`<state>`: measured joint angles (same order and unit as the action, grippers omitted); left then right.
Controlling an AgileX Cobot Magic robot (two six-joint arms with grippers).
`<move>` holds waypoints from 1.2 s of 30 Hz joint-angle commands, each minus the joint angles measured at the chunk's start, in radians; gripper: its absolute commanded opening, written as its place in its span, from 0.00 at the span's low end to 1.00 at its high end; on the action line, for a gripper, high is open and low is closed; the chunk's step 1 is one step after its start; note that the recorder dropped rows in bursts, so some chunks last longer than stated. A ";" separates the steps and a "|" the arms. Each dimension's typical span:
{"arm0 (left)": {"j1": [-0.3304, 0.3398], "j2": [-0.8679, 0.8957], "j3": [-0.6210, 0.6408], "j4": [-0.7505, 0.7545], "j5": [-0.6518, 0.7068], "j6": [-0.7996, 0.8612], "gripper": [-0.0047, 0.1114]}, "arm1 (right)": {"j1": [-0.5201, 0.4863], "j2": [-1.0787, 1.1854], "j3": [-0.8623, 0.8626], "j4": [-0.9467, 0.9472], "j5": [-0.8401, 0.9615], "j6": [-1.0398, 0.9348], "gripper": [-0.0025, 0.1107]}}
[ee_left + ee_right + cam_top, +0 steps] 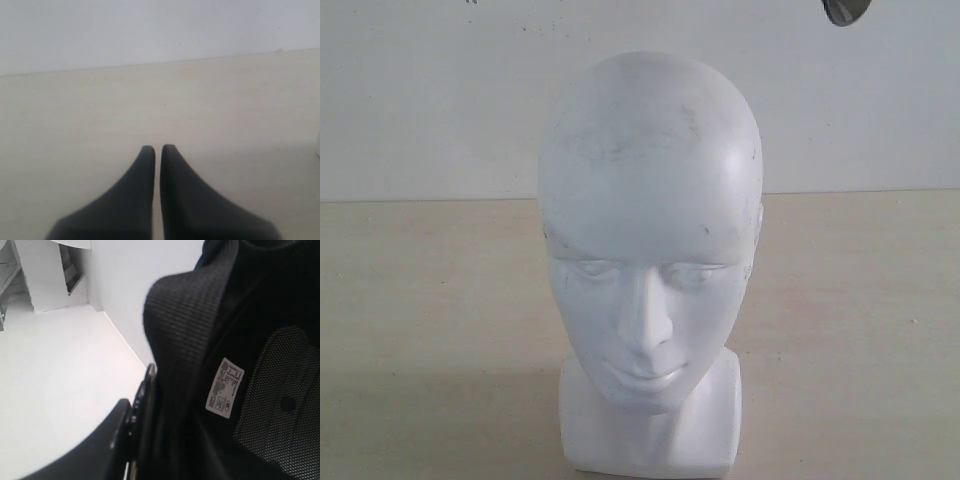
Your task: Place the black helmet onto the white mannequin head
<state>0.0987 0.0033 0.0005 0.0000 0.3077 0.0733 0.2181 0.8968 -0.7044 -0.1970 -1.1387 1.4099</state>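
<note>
Helmet rim pinched between right fingers; left fingers pressed together. Centre opening over head crown, then lower level.

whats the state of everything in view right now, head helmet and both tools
white mannequin head: upright on the table, bare, nothing on it
black helmet: not on the head, rim gripped by the right tool, padded inside facing the wrist camera
right tool: shut on the black helmet's rim
left tool: shut, holding nothing, over the table
</note>
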 commanded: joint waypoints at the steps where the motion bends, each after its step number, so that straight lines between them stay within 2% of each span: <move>1: -0.004 -0.003 0.000 -0.010 0.000 0.004 0.08 | 0.000 -0.018 -0.021 0.021 -0.082 0.004 0.02; 11: -0.004 -0.003 0.000 -0.010 -0.019 0.004 0.08 | 0.000 -0.018 -0.021 0.006 -0.082 0.077 0.02; 21: -0.004 -0.003 0.000 -0.011 -0.368 -0.003 0.08 | 0.000 -0.018 -0.021 0.006 -0.082 0.099 0.02; 24: -0.004 -0.003 0.000 -0.011 -0.451 -0.098 0.08 | 0.000 -0.018 -0.021 0.006 -0.082 0.109 0.02; 27: -0.004 -0.003 0.000 -0.011 -0.479 -0.219 0.08 | 0.000 -0.018 -0.021 -0.003 -0.082 0.142 0.02; 31: -0.004 -0.003 0.000 -0.011 -0.505 -0.305 0.08 | 0.000 -0.018 -0.028 -0.036 -0.082 0.173 0.02; 36: -0.004 -0.003 0.000 -0.011 -0.609 -0.415 0.08 | 0.000 -0.018 -0.085 -0.112 -0.082 0.215 0.02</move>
<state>0.0987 0.0033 0.0005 0.0000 -0.2386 -0.2785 0.2181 0.8968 -0.7364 -0.2947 -1.1246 1.6037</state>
